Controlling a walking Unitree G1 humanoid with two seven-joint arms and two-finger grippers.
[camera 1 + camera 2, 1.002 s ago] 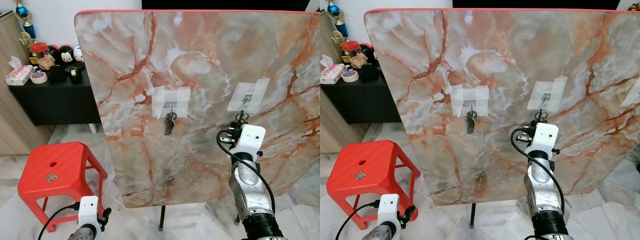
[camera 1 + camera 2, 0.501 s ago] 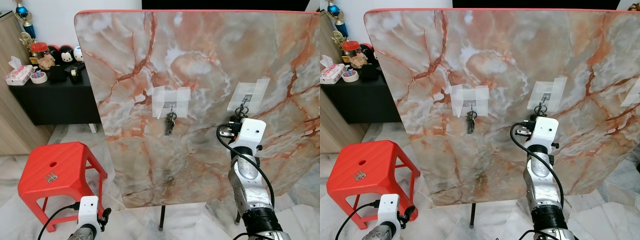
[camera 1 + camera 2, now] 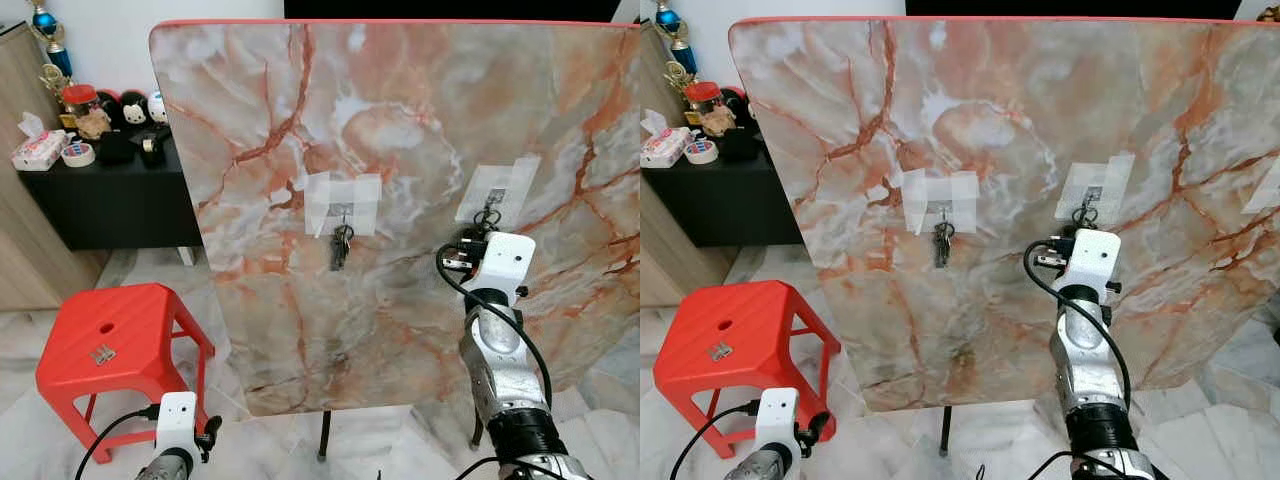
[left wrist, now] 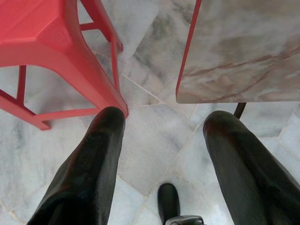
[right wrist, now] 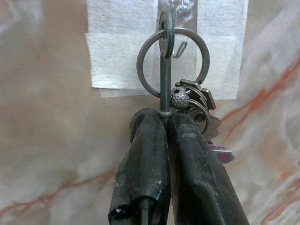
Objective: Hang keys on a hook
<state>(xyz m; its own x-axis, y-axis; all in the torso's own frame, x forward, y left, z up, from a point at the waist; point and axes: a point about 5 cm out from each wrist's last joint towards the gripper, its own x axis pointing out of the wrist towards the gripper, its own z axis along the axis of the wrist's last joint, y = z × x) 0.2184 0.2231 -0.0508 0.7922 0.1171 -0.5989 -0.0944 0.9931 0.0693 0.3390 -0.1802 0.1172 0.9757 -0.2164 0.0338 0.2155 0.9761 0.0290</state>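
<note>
Right wrist view: keys (image 5: 187,98) pinched by right gripper (image 5: 164,117), fingers clamped on 1 upright key, ring up against hook (image 5: 176,47) on taped patch (image 5: 122,51). Risk: ring misses hook tip on release, bunch drops. Left gripper (image 4: 161,126) spread, idle beside red stool (image 4: 47,42).

Upright marble board (image 3: 400,150) blocks reach straight ahead. Right gripper (image 5: 166,117) pinched on keys (image 5: 197,105) hard against board at taped hook (image 5: 171,18). Red stool (image 3: 110,340) crowds low left gripper (image 4: 161,124); tiled floor (image 4: 154,136) between stool and board open.
</note>
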